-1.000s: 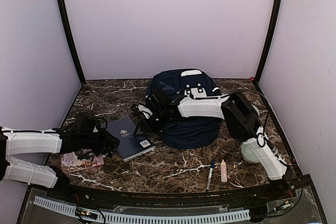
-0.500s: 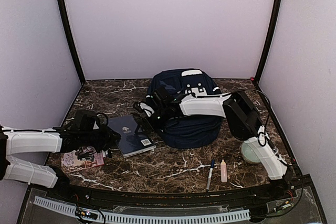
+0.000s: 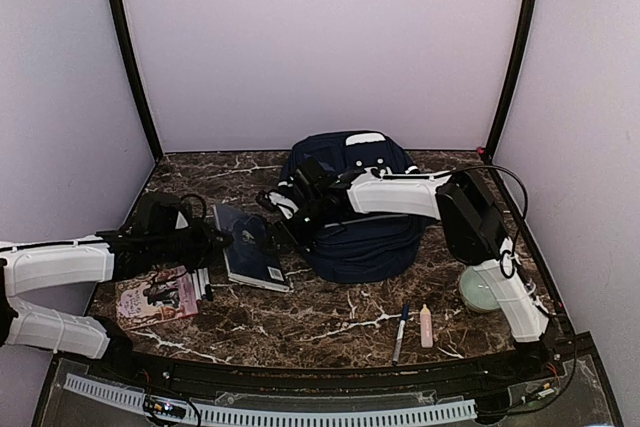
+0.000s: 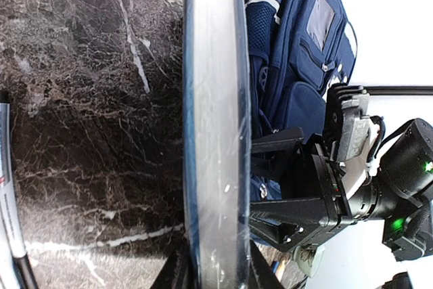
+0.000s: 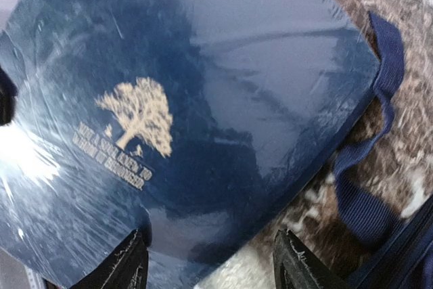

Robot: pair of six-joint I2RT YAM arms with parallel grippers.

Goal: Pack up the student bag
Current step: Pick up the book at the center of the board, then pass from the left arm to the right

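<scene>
Beside the student bag, left tool grips the book (tilted).

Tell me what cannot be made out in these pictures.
Right wrist view: blur and glare spoil the gold title on the dark blue book.
Top view: the right arm half hides the pale green bowl and covers the student bag's opening.
Left wrist view: the bottom edge cuts off the left end effector.
</scene>
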